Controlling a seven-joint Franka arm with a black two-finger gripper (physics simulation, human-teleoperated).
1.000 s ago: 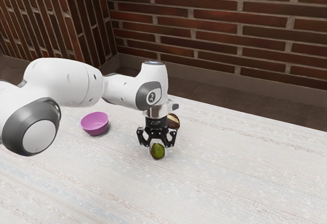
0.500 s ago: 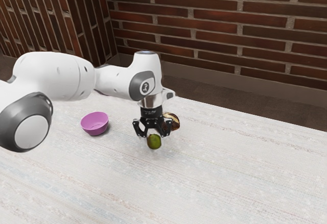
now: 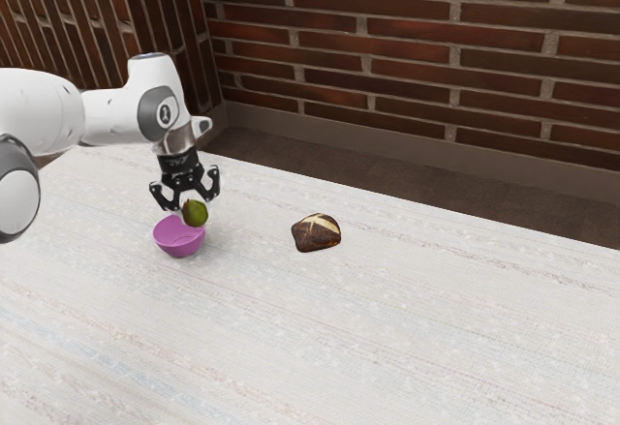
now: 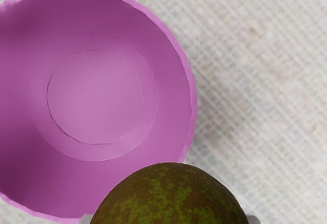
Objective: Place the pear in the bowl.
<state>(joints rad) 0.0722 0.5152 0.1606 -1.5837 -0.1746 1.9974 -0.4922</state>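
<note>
Above the far rim of the pink-purple bowl, my gripper (image 3: 190,208) is shut on the green-brown pear (image 3: 196,214), which it holds in the air from two sides. The bowl (image 3: 180,242) stands upright on the table, and its inside is bare. In the wrist view the pear (image 4: 171,196) is at the lower edge, with a grey fingertip at each side of it, and it overlaps the rim of the bowl (image 4: 97,96).
A dark brown bread roll with pale score marks (image 3: 317,233) lies on the whitish table (image 3: 407,328), toward the exterior view's right from the bowl. A brick wall stands behind the table.
The arm has carried the pear up and toward the exterior view's left, from near the bread roll to the bowl. The roll now shows whole; roll and bowl have stayed put.
</note>
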